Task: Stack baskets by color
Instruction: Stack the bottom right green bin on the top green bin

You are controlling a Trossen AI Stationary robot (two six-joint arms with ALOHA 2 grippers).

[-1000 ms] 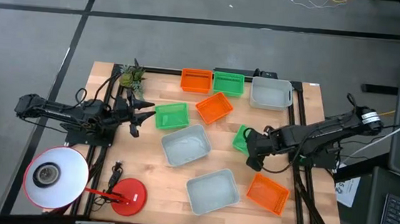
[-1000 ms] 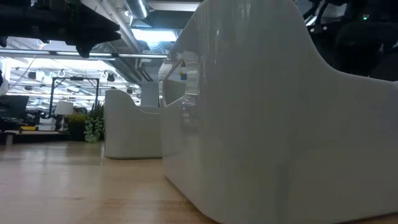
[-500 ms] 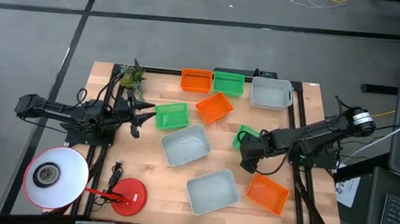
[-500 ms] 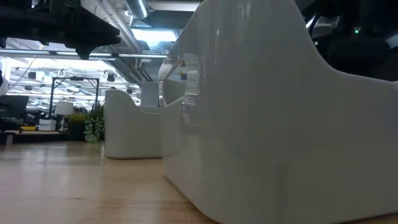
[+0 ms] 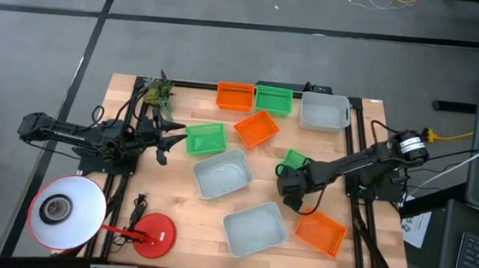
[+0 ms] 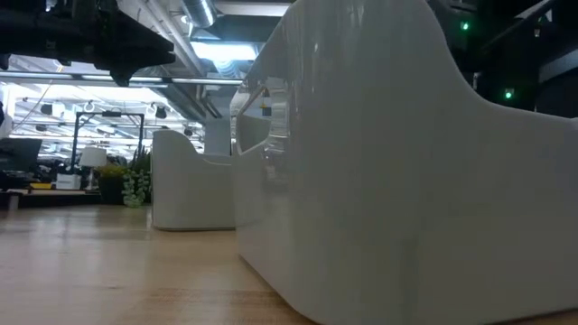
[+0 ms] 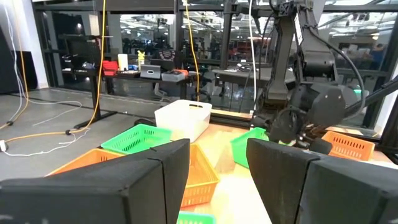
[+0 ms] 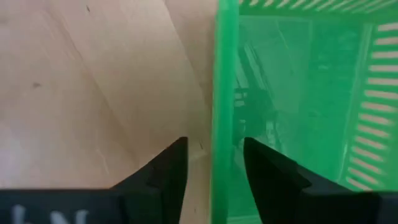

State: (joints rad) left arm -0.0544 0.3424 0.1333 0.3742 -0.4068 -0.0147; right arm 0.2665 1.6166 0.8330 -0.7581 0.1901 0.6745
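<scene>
Nine baskets sit on the wooden table. Three are orange [image 5: 235, 96] [image 5: 256, 128] [image 5: 320, 230]. Three are green [image 5: 274, 99] [image 5: 205, 138] [image 5: 294, 163]. Three are pale grey [image 5: 324, 112] [image 5: 222, 173] [image 5: 254, 228]. My right gripper [image 5: 289, 183] points down at the near edge of the right-hand green basket [image 8: 292, 93]. It is open [image 8: 214, 168], one finger outside the basket's wall [image 8: 224, 112] and one inside. My left gripper [image 5: 167, 142] hangs open [image 7: 217, 180] over the table's left side, holding nothing. My right gripper comes from above and straddles the green basket's side wall [image 8: 222, 149]. A strip of table shows between the outer finger [image 8: 165, 171] and the wall. Whether the inner finger [image 8: 267, 171] touches the wall, I cannot tell. The basket rests flat on the table.
A lamp with a red round base [image 5: 154, 233] and a white shade [image 5: 65, 212] stands at the near left. A small plant [image 5: 159, 94] is at the far left corner. In the low view a pale grey basket [image 6: 388, 171] fills the foreground.
My right gripper has come down and moved toward the table's left, tipping more steeply downward, until its fingers stand astride the green basket's wall. The basket has stayed in place.
</scene>
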